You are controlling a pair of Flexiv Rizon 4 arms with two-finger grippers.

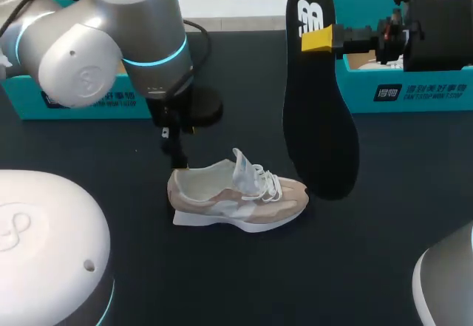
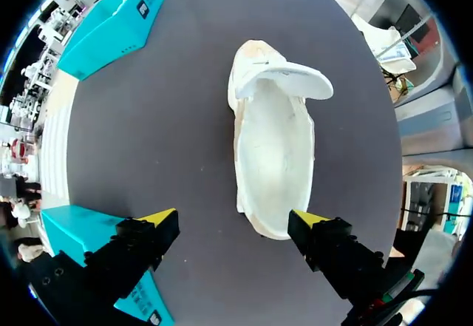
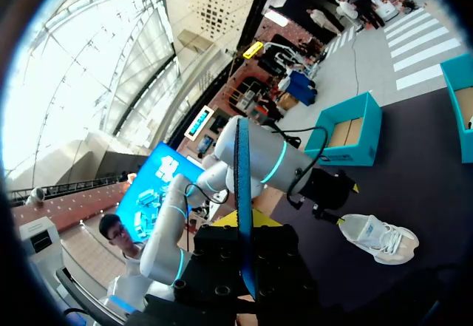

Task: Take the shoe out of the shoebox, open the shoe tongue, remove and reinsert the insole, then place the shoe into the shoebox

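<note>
The right gripper (image 1: 319, 39) was pinching the black insole (image 1: 318, 119), held upright at upper right. The left gripper (image 2: 233, 219) stood spread over the heel of the shoe (image 1: 236, 197), frame centre.

Diffuse overhead light; faint soft shadow under the beige-and-white mesh sneaker (image 1: 236, 197) on the dark matte tabletop (image 1: 384, 252). Right wrist view backlit by bright daylight from above; black foam insole (image 3: 242, 193) reads dark, edge-on.

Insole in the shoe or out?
Out. The black foam insole hangs from the right claw, clear of the beige-and-white sneaker, whose inside shows bare.
</note>
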